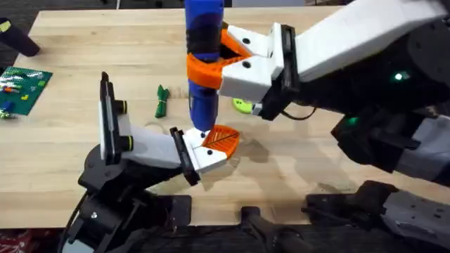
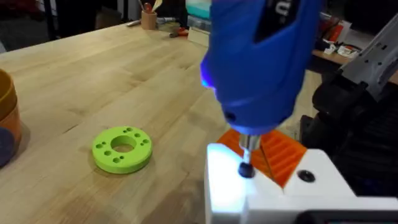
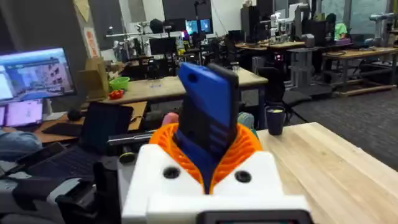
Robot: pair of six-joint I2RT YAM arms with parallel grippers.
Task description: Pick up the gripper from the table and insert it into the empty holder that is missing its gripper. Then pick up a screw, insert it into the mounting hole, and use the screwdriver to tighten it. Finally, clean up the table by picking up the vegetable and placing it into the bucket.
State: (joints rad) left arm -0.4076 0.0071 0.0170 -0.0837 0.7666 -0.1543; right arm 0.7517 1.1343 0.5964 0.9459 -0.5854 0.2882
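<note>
A: Blue screwdriver [image 1: 204,67] is upright, clamped between the right gripper's [image 1: 211,67] orange-padded fingers; bit tip lit, down on the white part at the left gripper [image 1: 218,144].
B: Left fingers?
A: Shut, under the tool.
B: Vegetable?
A: Dark green vegetable [image 1: 161,100] lies on the table [image 1: 70,49], well apart; lime-green disc [image 2: 122,149] nearby.

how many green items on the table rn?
2. The dark green vegetable lies left of the screwdriver; the lime-green disc lies just right of it, partly behind the right gripper. Others may be hidden.
</note>
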